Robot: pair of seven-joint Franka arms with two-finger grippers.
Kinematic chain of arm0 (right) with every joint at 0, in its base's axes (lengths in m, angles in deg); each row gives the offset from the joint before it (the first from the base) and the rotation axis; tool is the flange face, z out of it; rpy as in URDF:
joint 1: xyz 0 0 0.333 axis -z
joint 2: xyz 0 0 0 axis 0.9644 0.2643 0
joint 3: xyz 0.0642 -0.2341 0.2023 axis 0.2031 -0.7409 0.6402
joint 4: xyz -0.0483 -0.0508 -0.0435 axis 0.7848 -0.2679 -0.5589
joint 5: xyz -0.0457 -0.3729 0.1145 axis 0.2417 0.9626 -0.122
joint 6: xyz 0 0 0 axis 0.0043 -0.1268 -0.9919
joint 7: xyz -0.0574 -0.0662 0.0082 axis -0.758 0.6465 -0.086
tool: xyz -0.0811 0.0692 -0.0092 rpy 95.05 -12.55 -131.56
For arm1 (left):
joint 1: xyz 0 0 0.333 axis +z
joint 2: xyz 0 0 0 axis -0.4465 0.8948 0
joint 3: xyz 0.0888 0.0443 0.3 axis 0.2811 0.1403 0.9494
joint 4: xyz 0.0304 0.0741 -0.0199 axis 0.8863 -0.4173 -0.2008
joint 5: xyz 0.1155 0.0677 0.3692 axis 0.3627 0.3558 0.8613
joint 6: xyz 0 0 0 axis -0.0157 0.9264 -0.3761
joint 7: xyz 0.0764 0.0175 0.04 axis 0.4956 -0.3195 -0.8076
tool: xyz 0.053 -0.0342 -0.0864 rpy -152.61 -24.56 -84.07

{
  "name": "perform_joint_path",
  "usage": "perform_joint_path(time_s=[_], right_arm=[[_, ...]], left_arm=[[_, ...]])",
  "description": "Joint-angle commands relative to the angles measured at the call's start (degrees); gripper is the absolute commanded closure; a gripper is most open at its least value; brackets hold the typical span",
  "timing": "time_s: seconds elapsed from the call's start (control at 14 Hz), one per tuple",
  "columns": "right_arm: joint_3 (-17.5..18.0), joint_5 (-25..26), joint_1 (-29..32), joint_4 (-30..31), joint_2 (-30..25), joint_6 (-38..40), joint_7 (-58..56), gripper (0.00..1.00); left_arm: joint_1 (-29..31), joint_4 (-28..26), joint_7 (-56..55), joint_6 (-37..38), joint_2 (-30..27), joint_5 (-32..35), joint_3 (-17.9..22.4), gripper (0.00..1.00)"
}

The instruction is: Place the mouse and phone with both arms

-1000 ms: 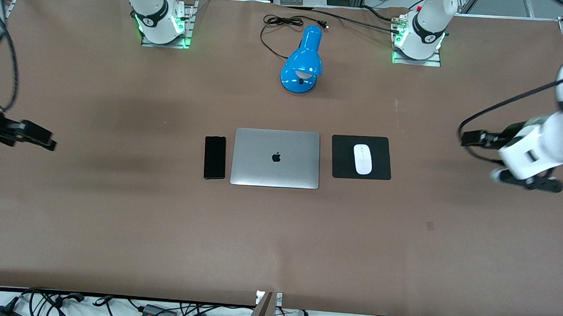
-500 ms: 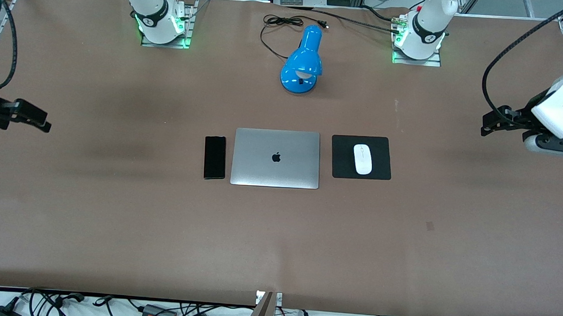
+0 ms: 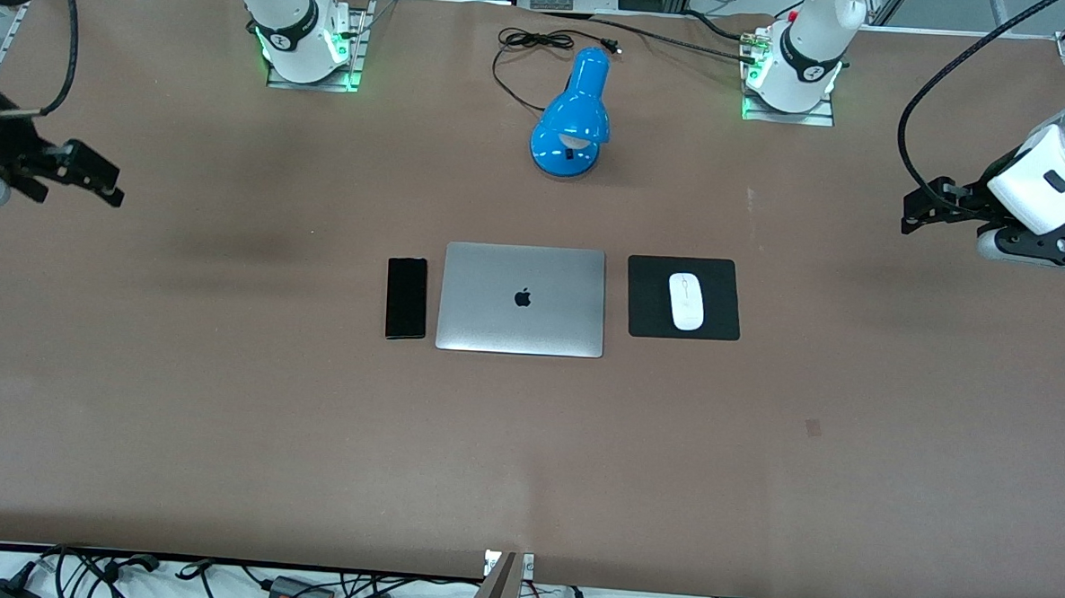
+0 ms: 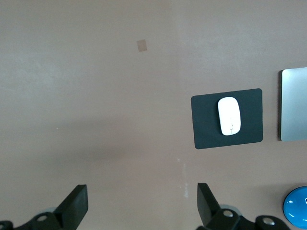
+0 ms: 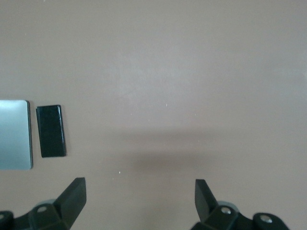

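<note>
The white mouse [image 3: 686, 301] [image 4: 229, 116] lies on a square black mat [image 3: 649, 315] [image 4: 204, 125] beside the laptop, toward the left arm's end of the table. The black phone [image 3: 407, 298] [image 5: 51, 130] lies flat beside the laptop toward the right arm's end. My left gripper [image 3: 916, 212] [image 4: 141, 201] hangs open and empty over bare table, well apart from the mat. Out at the right arm's end, my right gripper [image 3: 97, 177] [image 5: 139, 191] is open over bare table, holding nothing.
A closed silver laptop [image 3: 522, 299] [image 4: 293, 104] [image 5: 14, 134] lies between phone and mat. A blue desk lamp [image 3: 575, 117] [image 4: 297, 213] with a black cord [image 3: 521, 51] stands farther from the front camera, between the two arm bases.
Both grippers have swung away from the table's middle band toward the edge where the bases stand, staying open. Mouse, phone and laptop have not moved.
</note>
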Motion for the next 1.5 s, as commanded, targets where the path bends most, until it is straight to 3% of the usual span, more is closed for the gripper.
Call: perform_joint_path(time_s=[0.0,1.14,1.43], right_arm=[[0.0,0.1,0.3,0.1,-1.0,0.2,-0.4,0.00],[-0.4,-0.1,0.3,-0.6,-1.5,1.3,-0.2,0.00],[-1.0,-3.4,0.5,-0.6,-1.6,1.3,1.6,0.00]], left_arm=[[-0.2,-0.6,1.4,-0.6,-0.5,-1.1,0.7,0.00],[0.1,0.1,0.7,-0.5,-0.1,-0.5,-0.1,0.00],[-0.2,0.4,1.1,0.1,-0.1,-0.4,-0.3,0.00]])
